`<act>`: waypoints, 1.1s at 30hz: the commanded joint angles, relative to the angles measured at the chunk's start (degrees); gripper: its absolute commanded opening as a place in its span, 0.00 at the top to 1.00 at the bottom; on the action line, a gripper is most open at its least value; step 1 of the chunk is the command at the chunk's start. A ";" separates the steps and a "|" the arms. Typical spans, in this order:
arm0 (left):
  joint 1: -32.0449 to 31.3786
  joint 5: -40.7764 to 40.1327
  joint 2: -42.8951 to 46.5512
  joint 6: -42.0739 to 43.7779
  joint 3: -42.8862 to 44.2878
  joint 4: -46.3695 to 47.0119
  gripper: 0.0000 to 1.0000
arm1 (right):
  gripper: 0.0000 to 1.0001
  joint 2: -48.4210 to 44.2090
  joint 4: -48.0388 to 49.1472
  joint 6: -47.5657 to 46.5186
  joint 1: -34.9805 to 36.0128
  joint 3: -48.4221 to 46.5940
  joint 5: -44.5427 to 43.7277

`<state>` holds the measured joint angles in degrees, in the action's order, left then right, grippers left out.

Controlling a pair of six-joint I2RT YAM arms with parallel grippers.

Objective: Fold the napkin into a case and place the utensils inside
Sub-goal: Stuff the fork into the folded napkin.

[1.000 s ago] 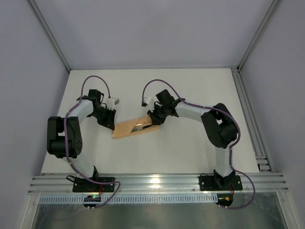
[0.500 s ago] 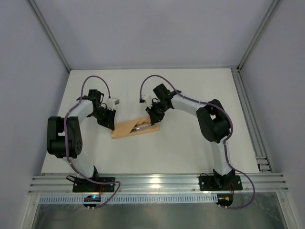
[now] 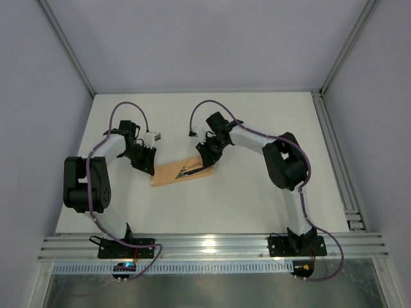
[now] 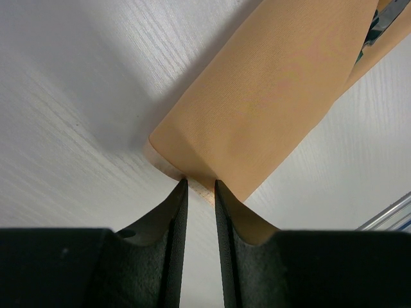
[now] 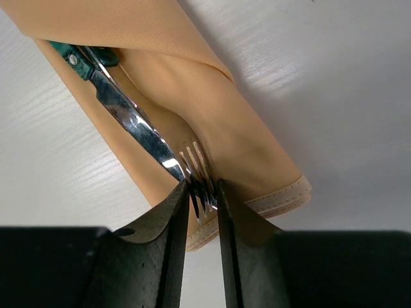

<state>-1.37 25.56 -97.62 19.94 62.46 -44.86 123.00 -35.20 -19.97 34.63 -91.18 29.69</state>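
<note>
Case (image 3: 182,172): narrow flat strip of peach-orange cloth with a slight sheen, top layer smooth, stitched hem showing at the end corners.
Case, place: flat on the white table (image 3: 257,199), spanning the gap between the two grippers.
Case, long axis: slanted in the top view, left end nearer the arm bases, right end farther from them; open mouth at the right end.
Knife (image 5: 122,106): inside the case mouth, dark green handle deeper in, silver blade lying along the case's length toward the opening.
Fork (image 5: 196,167): just beside the knife blade at the case mouth, tines pointing out of the case; green handle partly showing beside the knife's.
Left gripper (image 4: 200,186): at the case's left end, fingers drawn close with only a narrow slit, hemmed corner of the case caught at the tips.
Right gripper (image 5: 200,186): at the case's right end, fingers drawn close, clamped on the fork tines over the hemmed edge.
</note>
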 commanded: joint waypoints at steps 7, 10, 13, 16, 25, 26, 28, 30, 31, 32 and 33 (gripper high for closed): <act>0.31 1.42 1.12 0.80 1.26 -1.02 0.75 | 0.75 -3.64 0.75 3.00 -0.35 -1.37 -1.74; 0.31 2.12 1.38 1.06 2.05 -1.89 0.73 | 0.83 -4.17 0.31 3.53 -0.36 -1.37 -0.87; 0.40 3.35 2.17 1.76 3.46 -3.30 0.68 | 0.91 -4.08 -0.83 3.36 -0.44 -1.90 0.10; 0.31 3.97 2.96 3.52 4.51 -4.71 0.63 | 0.92 -3.56 -2.50 3.27 -0.70 -3.56 0.54; 0.31 4.06 3.05 4.31 5.31 -5.41 0.61 | 0.77 1.63 -4.88 7.75 -2.11 -8.40 0.63; 0.22 4.14 3.14 4.31 5.31 -5.41 0.61 | 0.75 1.80 -4.36 8.27 -2.03 -8.32 0.63; 0.31 4.15 3.23 4.31 4.96 -5.32 0.61 | 0.73 1.98 -3.21 9.42 -2.02 -8.40 0.54; 0.31 3.97 3.23 4.31 4.96 -5.50 0.61 | 0.73 2.16 -3.38 9.68 -2.02 -8.75 0.19; 0.31 4.06 3.23 4.40 4.96 -5.59 0.61 | 0.73 1.81 -3.47 9.77 -2.02 -8.49 -0.33; 0.31 4.06 3.40 4.40 4.87 -5.50 0.61 | 0.73 1.63 -3.38 9.68 -2.02 -8.23 -0.51; 0.31 4.14 3.49 4.49 4.78 -5.59 0.61 | 0.73 1.37 -3.04 9.60 -2.02 -7.88 -0.60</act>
<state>-1.37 28.29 -96.55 23.22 66.19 -49.43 124.79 -38.87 -11.86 32.51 -97.58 29.50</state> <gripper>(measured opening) 0.390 0.268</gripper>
